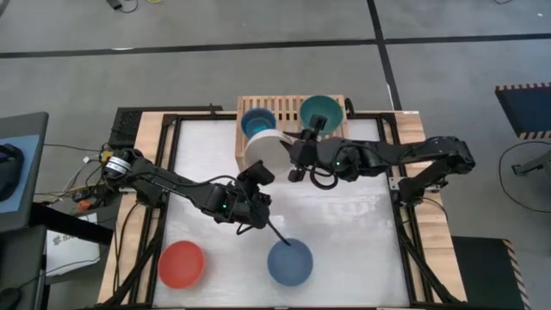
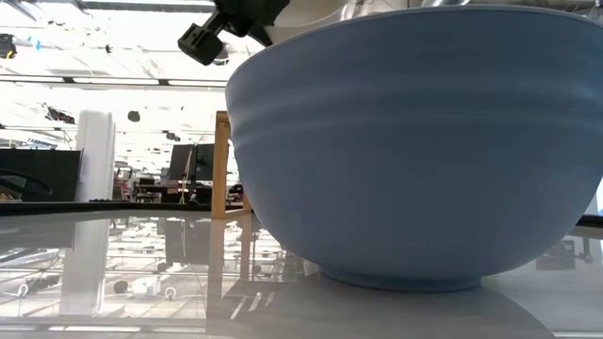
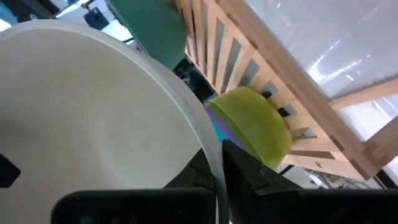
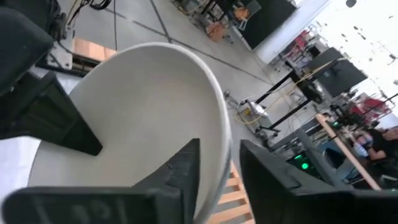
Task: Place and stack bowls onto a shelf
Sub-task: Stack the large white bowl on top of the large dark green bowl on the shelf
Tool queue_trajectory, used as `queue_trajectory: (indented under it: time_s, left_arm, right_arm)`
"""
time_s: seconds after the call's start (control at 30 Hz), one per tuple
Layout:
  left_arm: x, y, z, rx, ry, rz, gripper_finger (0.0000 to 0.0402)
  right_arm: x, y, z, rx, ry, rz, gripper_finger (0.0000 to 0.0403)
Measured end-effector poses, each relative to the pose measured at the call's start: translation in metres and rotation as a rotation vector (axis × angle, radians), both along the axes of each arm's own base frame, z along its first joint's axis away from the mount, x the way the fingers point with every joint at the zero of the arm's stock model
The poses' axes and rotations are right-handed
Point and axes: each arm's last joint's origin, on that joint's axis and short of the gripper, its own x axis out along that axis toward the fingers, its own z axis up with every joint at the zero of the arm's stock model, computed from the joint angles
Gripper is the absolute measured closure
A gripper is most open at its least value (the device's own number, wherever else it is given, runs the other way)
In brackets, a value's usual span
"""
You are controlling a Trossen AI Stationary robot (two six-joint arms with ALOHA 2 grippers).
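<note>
The right tool (image 4: 221, 147) pinches the rim of the white bowl (image 4: 143, 106), one finger inside the wall and one outside. It holds the bowl tipped up on edge, with the plain, smooth hollow facing the wrist. Seen from above, this tool (image 1: 290, 157) and the white bowl (image 1: 261, 151) sit over the near edge of the shelf (image 1: 288, 108), at its left half. The left tool (image 1: 256, 176) is just on the near side of that bowl, right against it, and whether it is closed on the bowl cannot be told. On the slatted top beyond the right tool stand the cyan bowl (image 1: 258, 122), just past the white one, and the teal bowl (image 1: 320, 110), near the far right corner. Both are upright and there is a bare strip of slats between them. The left wrist view shows the lime bowl (image 3: 255, 124) on the slats of the shelf (image 3: 261, 68), close beside the white bowl's rim (image 3: 81, 112). Nearer than both tools lies a broad bare stretch of the white surface (image 1: 344, 224). Past that stretch, near the front edge, the slate bowl (image 1: 289, 261) stands upright and empty. The red bowl (image 1: 181, 263) stands well to its left, also empty. The slate bowl (image 2: 415, 141) fills most of the low view.
</note>
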Motion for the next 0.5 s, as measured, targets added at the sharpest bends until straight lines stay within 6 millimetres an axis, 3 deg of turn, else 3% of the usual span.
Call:
queue_trajectory:
  time_s: [0.3, 0.5]
  left_arm:
    - [0.002, 0.002, -0.001, -0.029, 0.014, -0.020, 0.0397]
    - [0.006, -0.001, 0.002, -0.115, -0.104, -0.040, 0.0333]
  right_arm:
    - [-0.002, -0.012, -0.005, 0.064, 0.000, -0.071, 0.0361]
    - [-0.005, -0.015, -0.005, 0.074, 0.004, -0.082, 0.0374]
